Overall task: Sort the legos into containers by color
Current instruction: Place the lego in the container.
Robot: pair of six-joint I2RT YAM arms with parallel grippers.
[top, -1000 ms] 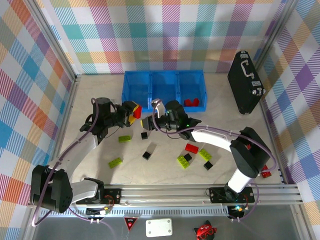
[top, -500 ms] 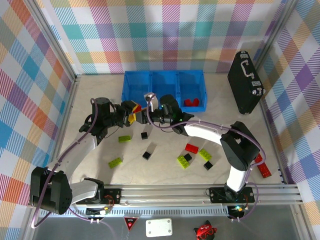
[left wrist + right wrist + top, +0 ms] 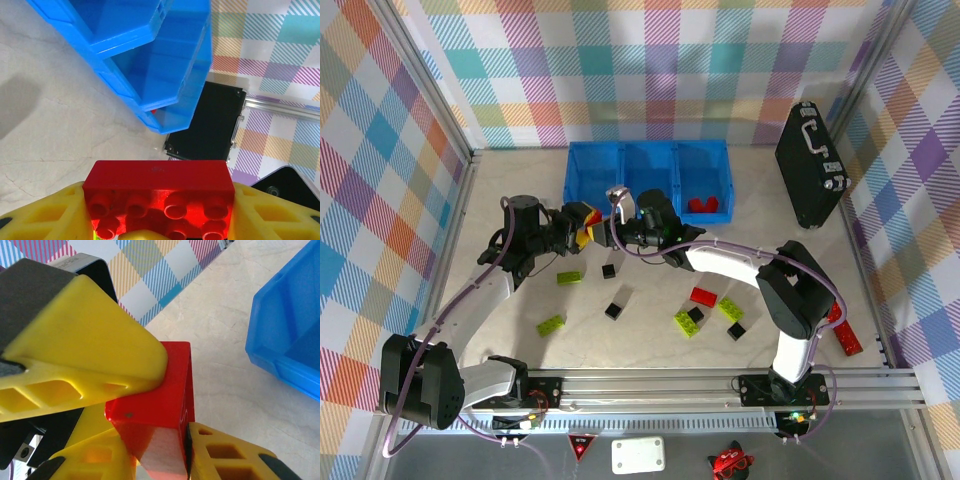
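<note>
Red rectangular plastic lego brick pinched in left gripper; right gripper straddles it, clamped or not unclear. Likely handover toward red-stocked end of bright blue plastic bin.

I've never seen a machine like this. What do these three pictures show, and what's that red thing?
These are two robot arms bolted at a table's near edge, each ending in a yellow two-fingered gripper. The wide picture looks down from above; the two close-ups come from cameras on the wrists. The left gripper pinches a red studded plastic brick; the right gripper meets it, though whether it grips too I cannot tell. Lime-green bricks, small black cubes and a second red brick lie on the table. Behind stands a long blue plastic bin with three compartments.
</note>
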